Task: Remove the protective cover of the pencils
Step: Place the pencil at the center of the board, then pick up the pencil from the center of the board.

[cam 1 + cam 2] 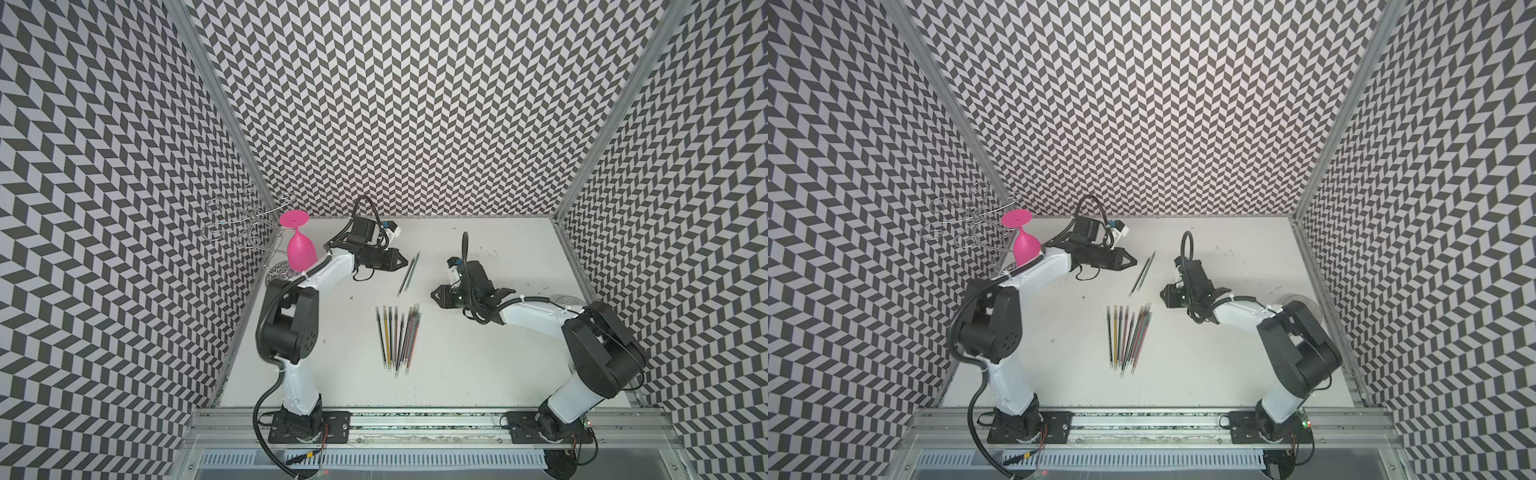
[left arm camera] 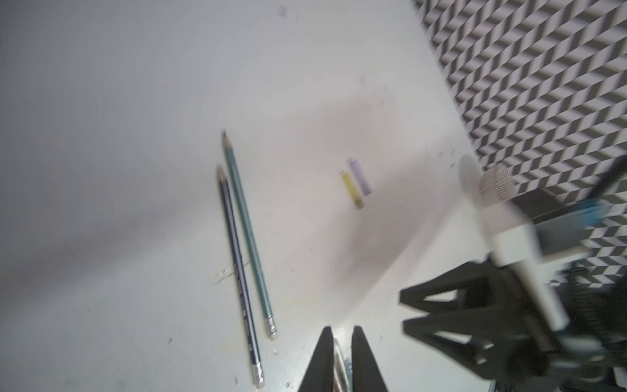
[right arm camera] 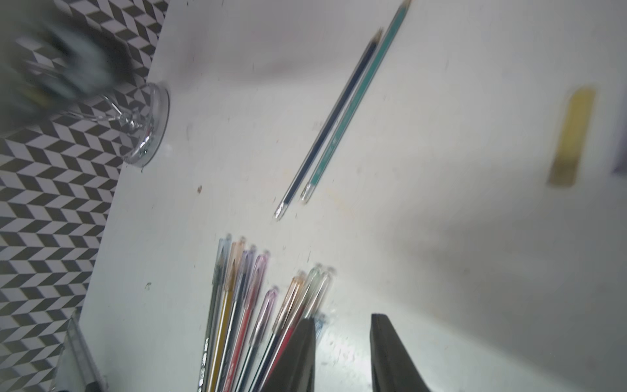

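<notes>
Several capped pencils [image 1: 397,336] lie side by side mid-table, also visible in the other top view [image 1: 1127,336]; their clear tinted covers [image 3: 258,271] point toward the back. Two bare pencils [image 1: 408,274], one dark blue and one green [image 2: 249,237], lie behind them. A yellow cover [image 2: 353,190] and a purple cover [image 2: 360,176] lie loose on the table. My left gripper [image 2: 341,331] hovers left of the bare pencils [image 1: 401,261], slightly open and empty. My right gripper [image 3: 342,319] is open and holds nothing, just right of the capped tips [image 1: 434,296].
A pink glass [image 1: 300,249] hangs upside down on a wire rack [image 1: 245,220] in the back left corner, with a clear glass base [image 3: 149,129] on the table below. Another clear ribbed object [image 1: 565,301] sits by the right wall. Patterned walls close in three sides.
</notes>
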